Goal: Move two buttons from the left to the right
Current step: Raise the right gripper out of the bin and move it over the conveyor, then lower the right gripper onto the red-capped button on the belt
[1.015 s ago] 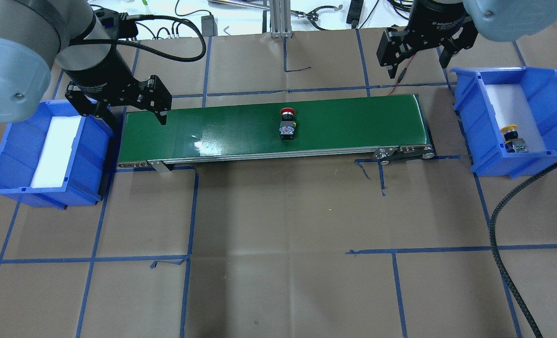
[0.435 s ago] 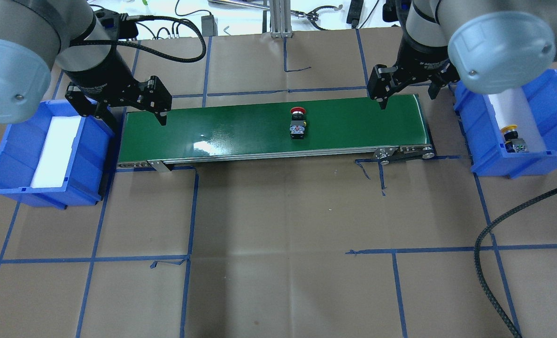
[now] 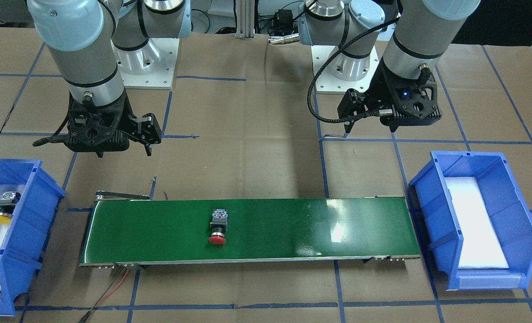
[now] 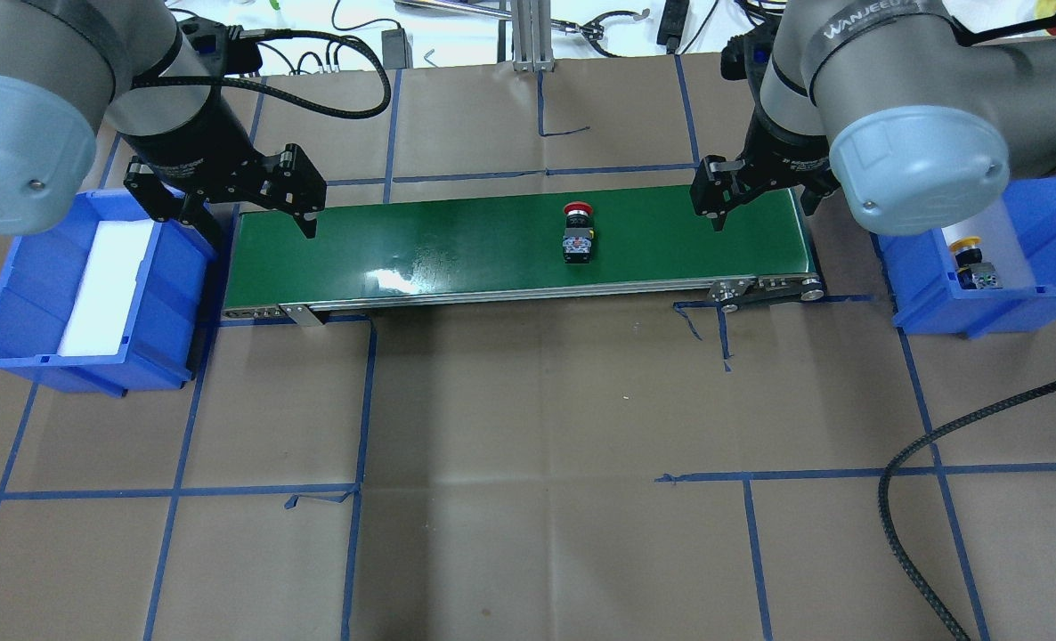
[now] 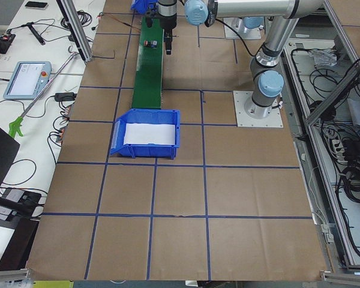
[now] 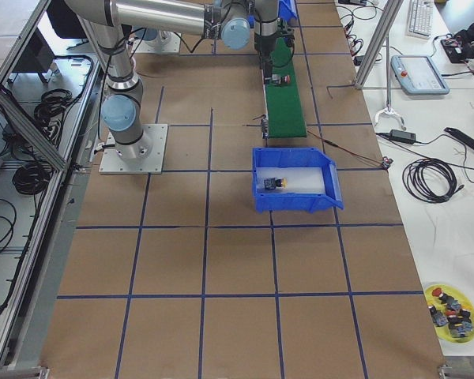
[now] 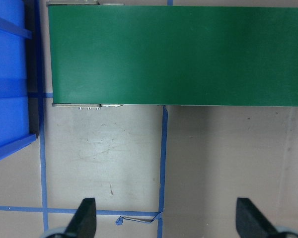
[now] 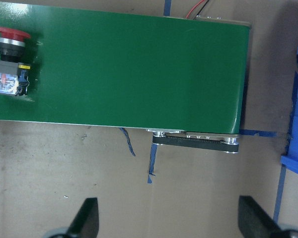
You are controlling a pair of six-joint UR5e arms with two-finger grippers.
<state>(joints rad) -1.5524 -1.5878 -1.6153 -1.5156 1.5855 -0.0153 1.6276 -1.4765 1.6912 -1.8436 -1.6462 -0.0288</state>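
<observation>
The jaws of both grippers stand wide apart, and nothing is between them. The right gripper [image 8: 169,218] hangs by the right end of the green belt [image 4: 457,240]. The left gripper [image 7: 168,218] hangs by the belt's left end.

Closest to the right gripper is the red button [image 4: 577,233]. It lies on its side on the belt, a bit past the middle toward the right end. It is not touching either gripper. Next comes the right bin [image 4: 982,307], just beside the belt's right end. The yellow button [image 4: 970,258] lies in it on the white pad. Far off at the other end is the left bin [image 4: 47,361]. Only a white pad shows in it.

So I think one button is done and one is left. The red one has to reach the right end, get picked up, and go into the right bin.

The right wrist camera shows the red button at the edge of its picture, well apart from the fingers. The left wrist camera shows only bare belt and a bit of blue bin, with no button at all. From overhead, the right arm's big joint hides part of the right bin. The front camera and the right side camera show that bin, with the yellow button inside. The left side camera looks right into the left bin and shows just the pad.
</observation>
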